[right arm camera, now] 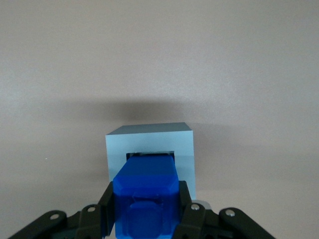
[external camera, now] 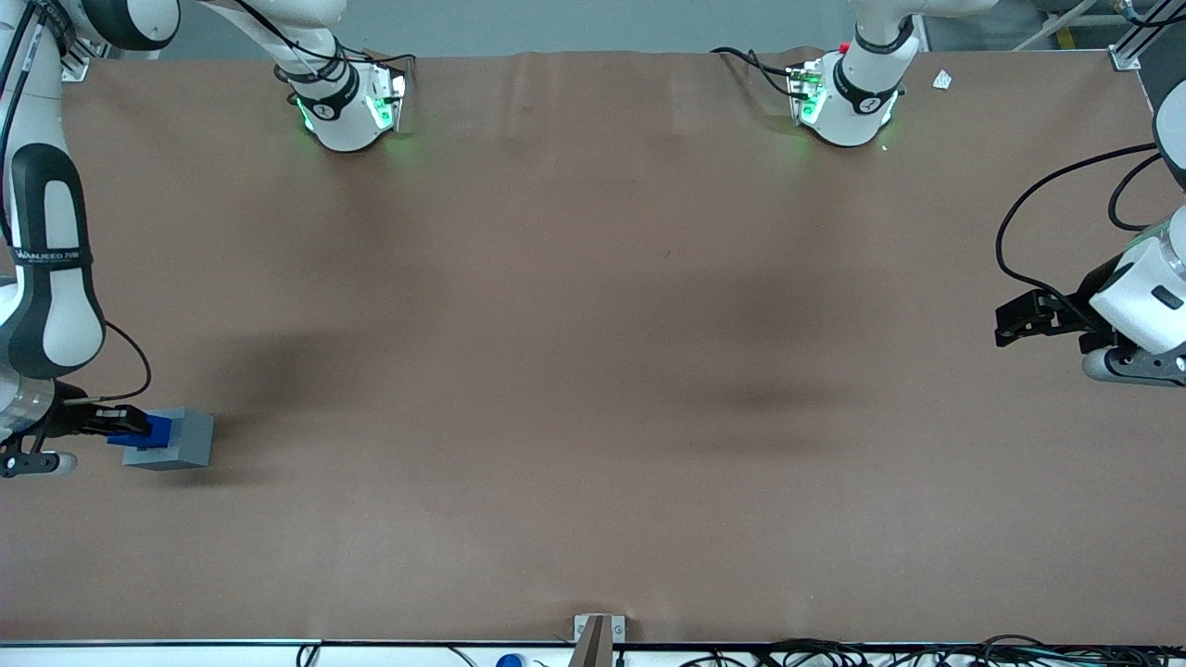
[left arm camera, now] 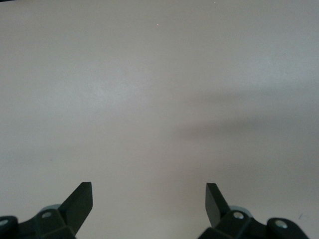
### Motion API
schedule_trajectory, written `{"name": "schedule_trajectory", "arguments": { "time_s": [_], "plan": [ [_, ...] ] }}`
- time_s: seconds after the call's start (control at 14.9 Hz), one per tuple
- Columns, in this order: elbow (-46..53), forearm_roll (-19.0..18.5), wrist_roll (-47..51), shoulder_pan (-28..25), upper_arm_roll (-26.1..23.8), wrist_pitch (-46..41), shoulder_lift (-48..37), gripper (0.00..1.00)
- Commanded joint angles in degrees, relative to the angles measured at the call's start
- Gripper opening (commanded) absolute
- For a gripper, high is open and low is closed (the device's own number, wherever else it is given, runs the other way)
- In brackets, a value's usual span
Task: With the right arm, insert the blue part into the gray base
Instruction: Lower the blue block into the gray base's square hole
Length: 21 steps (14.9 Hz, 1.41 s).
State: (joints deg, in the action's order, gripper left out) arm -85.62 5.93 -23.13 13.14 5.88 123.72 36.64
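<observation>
Gripper: black two-finger gripper (external camera: 130, 424) of the right arm (external camera: 46, 278), positioned low over the table at the working arm's end, directly above the gray base. In the right wrist view the gripper (right arm camera: 145, 211) frames the blue part from both sides.
Gripper state: fingers (right arm camera: 105, 206) closed against the two side faces of the blue part; the part fills the gap between them, so the opening equals the part's width.
Blue part: bright blue block (right arm camera: 146, 191) clamped between the fingers. Its leading end sits at the mouth of the socket in the gray base. In the front view the blue part (external camera: 153, 431) overlaps the top of the base on the side toward the arm. How deep it has entered the socket cannot be determined.
Gray base: light gray cube (external camera: 176, 440) held above the table surface, close under the gripper. In the right wrist view the gray base (right arm camera: 149, 139) shows its top face with a dark square socket opening, mostly covered by the blue part.
Alignment: blue part is centered between the socket's side walls in the right wrist view.
Table: brown surface (external camera: 593, 371) below the base; a soft shadow lies beside the cube.
Right arm: white links with black panels, reaching down to the base from the table's edge.
</observation>
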Motion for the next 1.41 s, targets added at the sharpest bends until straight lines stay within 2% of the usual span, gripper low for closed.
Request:
{"name": "schedule_trajectory", "arguments": {
  "time_s": [0.0,0.34,0.4,0.47,0.54,0.61,0.67,0.74,1.01,1.35],
  "plan": [
    [1.8,0.7,-1.4,1.4,-0.9,-0.1,1.7,0.0],
    [1.9,0.8,-1.3,1.4,-1.0,0.3,2.0,0.0],
    [1.9,0.8,-1.0,1.3,-1.0,0.8,2.1,0.04],
    [1.9,0.9,-0.8,1.3,-1.0,1.3,2.2,0.25],
    [1.8,1.4,-0.7,1.3,-1.0,1.5,2.4,0.76],
    [1.9,2.6,-0.6,1.3,-1.0,1.5,2.4,0.81],
    [1.9,3.1,-0.4,1.3,-1.0,1.5,2.4,0.95],
    [1.9,3.6,0.4,1.2,-1.0,1.4,2.2,0.98],
    [3.9,3.7,1.2,0.3,-1.0,-0.7,-0.3,0.99],
    [3.4,2.9,7.8,-2.8,-0.8,-17.2,-12.1,0.99]
  ]
}}
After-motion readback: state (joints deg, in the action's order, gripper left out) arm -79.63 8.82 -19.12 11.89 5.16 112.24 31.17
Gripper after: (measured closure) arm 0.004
